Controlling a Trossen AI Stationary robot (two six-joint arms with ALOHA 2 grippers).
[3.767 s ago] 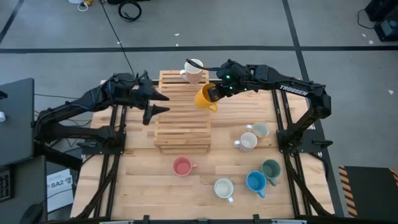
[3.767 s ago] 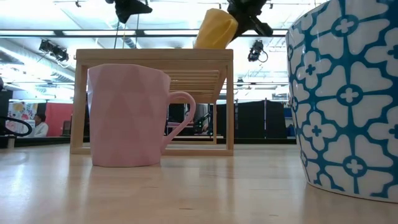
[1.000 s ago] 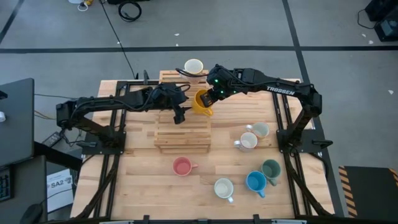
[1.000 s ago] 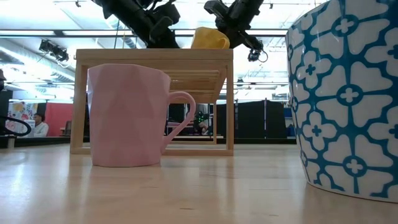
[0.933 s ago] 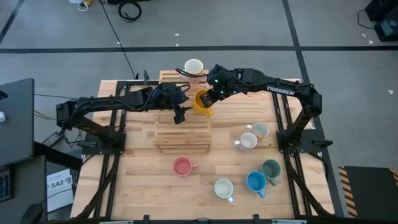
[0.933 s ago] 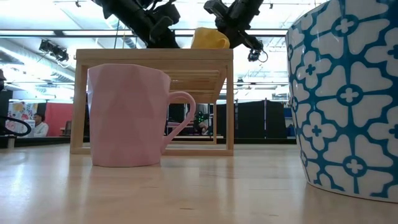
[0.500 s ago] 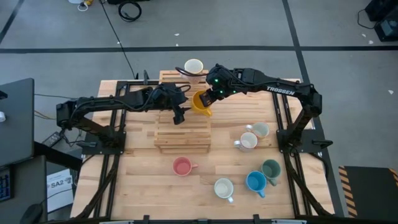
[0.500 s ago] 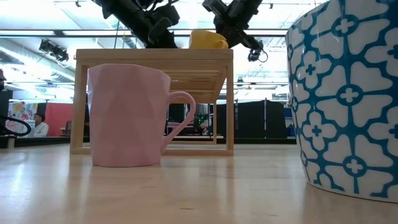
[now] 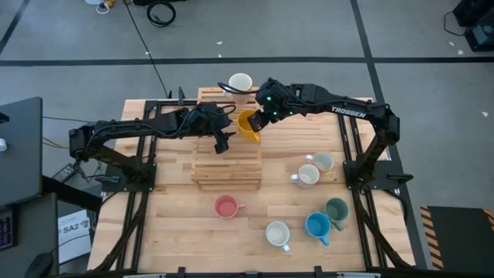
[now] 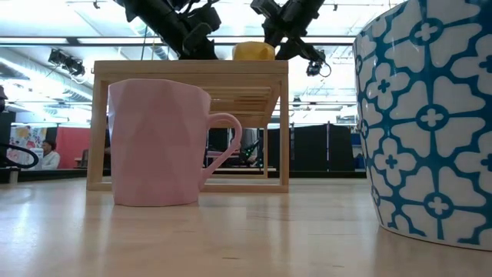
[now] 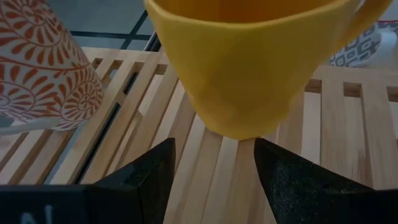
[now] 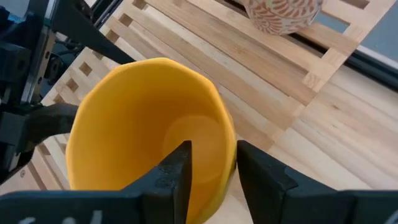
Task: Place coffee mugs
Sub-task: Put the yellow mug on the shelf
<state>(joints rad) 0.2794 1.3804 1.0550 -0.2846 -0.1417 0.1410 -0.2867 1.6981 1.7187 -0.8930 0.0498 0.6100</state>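
Eight mugs or so are in play, and the one that matters is the yellow mug (image 9: 248,126), standing upright on the slatted top of the wooden rack (image 9: 227,166), near its far right corner. The right end effector (image 12: 208,163) straddles the mug's rim, one finger inside the bowl and one outside — the fingers look parted enough that the wall sits loosely between them rather than pinched, so I'd judge it is letting go. The left end effector (image 11: 210,169) sits low on the slats just beside the mug's base, fingers half open and empty.

That mug looks like glazed ceramic: stiff, fairly weighty for its size, slick to dark fingers and liable to chip if knocked off the rack. The rim, as the right arm has it, seems the sound place to take it; the handle would be a fussier target.

A cream mug with orange swirls (image 9: 240,82) stands on the rack's far edge, close behind the yellow one, so either arm pulling away has to mind it. The open slats could catch a tilted base.

Down on the worktop (image 9: 177,224) wait the pink mug (image 9: 225,206), a white one (image 9: 277,232), the blue mug (image 9: 317,225), the dark green mug (image 9: 336,210) and two pale ones (image 9: 309,175) side by side — all well apart from the rack
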